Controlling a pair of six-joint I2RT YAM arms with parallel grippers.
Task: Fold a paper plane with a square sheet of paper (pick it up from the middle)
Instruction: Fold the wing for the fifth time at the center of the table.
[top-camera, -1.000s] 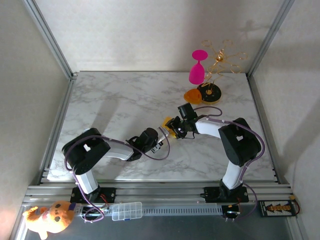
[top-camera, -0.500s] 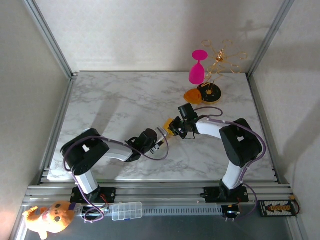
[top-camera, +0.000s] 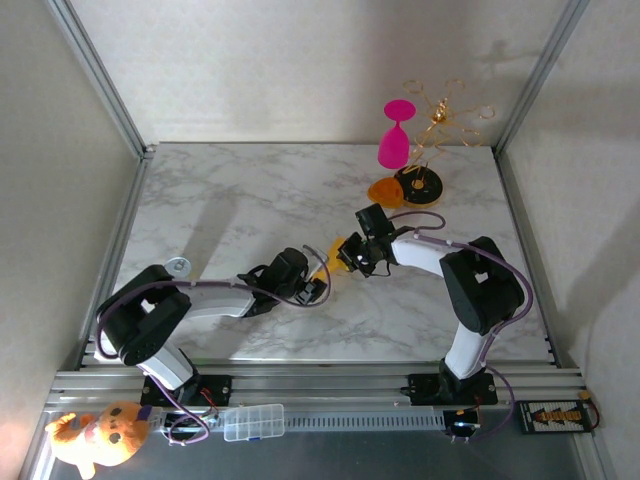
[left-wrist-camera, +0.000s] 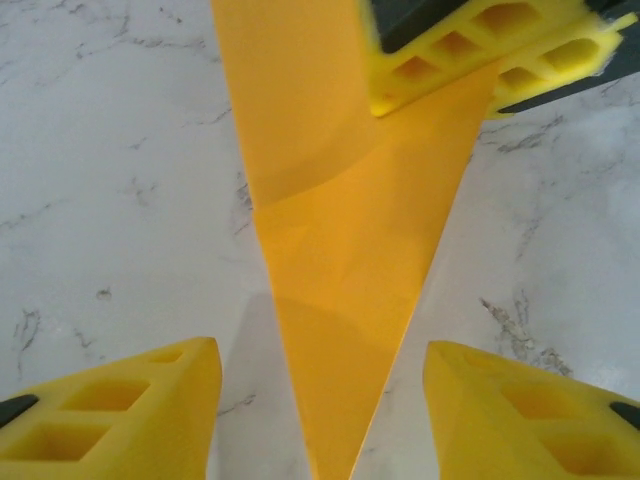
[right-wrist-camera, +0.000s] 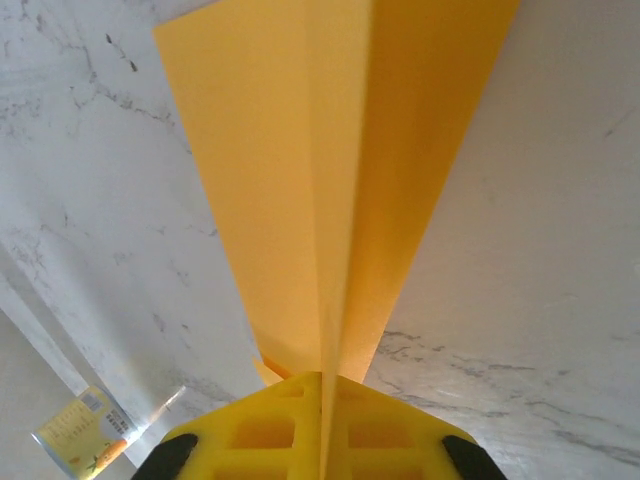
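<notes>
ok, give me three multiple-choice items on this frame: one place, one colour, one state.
1. Where is the paper plane's pointed tip?
A) under the right arm's base
B) between the left gripper's open fingers
C) at the table's far-left corner

2. What colour is the paper plane?
A) blue
B) white
C) yellow-orange

3. What is the right gripper doing?
A) shut on the paper plane
B) open over bare table
C) holding a cup

Answers:
1 B: the left wrist view shows the tip in the gap between the two fingers, touching neither.
2 C: both wrist views show yellow-orange paper.
3 A: the right wrist view shows its fingers closed on the plane's centre fold.
</notes>
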